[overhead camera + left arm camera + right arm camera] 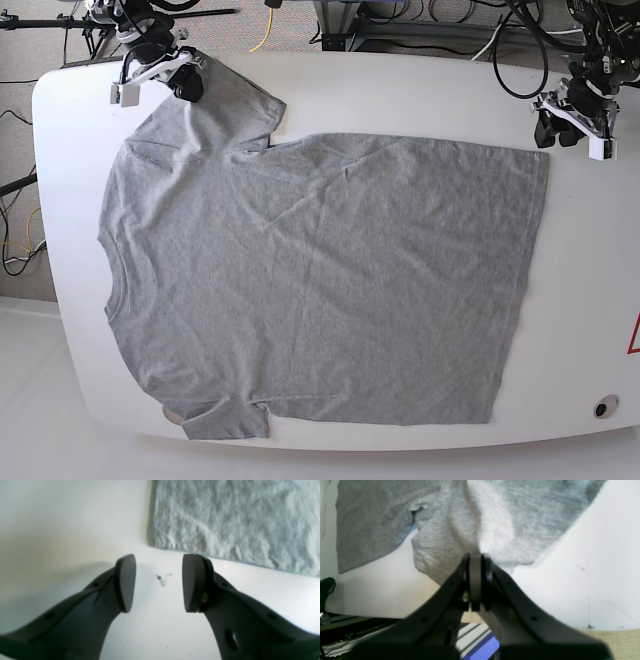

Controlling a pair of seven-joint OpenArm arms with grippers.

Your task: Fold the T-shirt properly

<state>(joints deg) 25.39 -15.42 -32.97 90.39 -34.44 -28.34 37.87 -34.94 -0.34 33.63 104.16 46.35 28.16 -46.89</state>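
The heather-grey T-shirt point(320, 280) lies spread flat over the white table point(420, 90), neck toward the base view's left and hem toward its right. My right gripper point(187, 85) is at the far left corner, shut on the far sleeve. In the right wrist view the fabric point(475, 520) rises in a bunched ridge into the shut right gripper point(475, 562). My left gripper point(548, 130) hovers at the far right, just off the shirt's far hem corner. The left wrist view shows this left gripper point(158, 582) open over bare table, the hem corner point(225, 525) just beyond its fingertips.
Cables point(500, 40) and stands crowd the floor behind the table's far edge. A red mark point(634, 335) and a small round fitting point(603, 407) sit near the right edge. A small dark smudge point(161, 578) marks the table under the left gripper. The near sleeve point(225, 420) reaches the front edge.
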